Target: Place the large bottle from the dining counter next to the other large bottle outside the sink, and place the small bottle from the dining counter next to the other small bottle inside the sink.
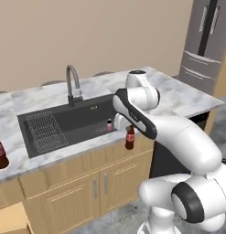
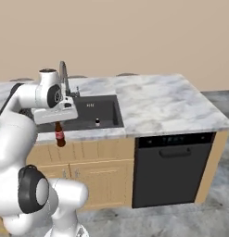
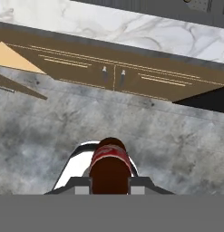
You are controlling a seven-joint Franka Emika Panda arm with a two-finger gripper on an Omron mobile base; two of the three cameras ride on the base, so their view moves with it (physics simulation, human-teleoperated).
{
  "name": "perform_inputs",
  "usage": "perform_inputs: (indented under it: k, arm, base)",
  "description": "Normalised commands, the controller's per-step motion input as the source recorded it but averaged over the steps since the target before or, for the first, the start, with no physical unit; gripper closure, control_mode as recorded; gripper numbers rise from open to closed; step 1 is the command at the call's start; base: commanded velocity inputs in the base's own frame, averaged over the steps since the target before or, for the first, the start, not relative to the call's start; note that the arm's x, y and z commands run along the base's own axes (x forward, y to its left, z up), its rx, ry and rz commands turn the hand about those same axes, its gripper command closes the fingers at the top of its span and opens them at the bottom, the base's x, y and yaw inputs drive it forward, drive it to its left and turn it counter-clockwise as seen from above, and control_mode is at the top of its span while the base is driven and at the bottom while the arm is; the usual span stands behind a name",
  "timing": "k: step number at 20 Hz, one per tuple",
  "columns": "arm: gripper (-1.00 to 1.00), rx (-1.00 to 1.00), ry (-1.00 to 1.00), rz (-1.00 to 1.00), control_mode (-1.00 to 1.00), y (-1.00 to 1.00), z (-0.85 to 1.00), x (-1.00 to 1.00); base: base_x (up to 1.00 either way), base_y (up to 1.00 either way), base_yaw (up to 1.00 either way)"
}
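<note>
Marble worktop (image 1: 36, 98) around sink (image 1: 80, 119); gripper (image 1: 129, 129) pinching large bottle (image 1: 130, 137) before cabinets, probably above floor; pink bottle (image 1: 110, 125) in basin.

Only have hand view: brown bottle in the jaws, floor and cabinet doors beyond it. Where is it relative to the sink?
Observer: In the left base view the large bottle hangs in front of the counter's front edge, over the floor, outside the sink.
Operator: Pink one?
Observer: The small bottle stands inside the basin, near its front wall.
Operator: Anything else on the counter?
Observer: A brown red-labelled bottle stands left of the sink, cut off by the picture's edge.
</note>
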Motion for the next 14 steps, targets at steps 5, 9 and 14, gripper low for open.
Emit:
perform_inputs:
  k: [5,9,14]
  arm:
    - [1.00,0.00,0.00,0.00,1.00,0.00,0.00,0.00]
    - [1.00,0.00,0.00,0.00,1.00,0.00,0.00,0.00]
    - [1.00,0.00,0.00,0.00,1.00,0.00,0.00,0.00]
  base:
    - [0.48,-0.78,0.03]
    - [0.23,-0.32,0.00]
    - [0.46,0.11,0.00]
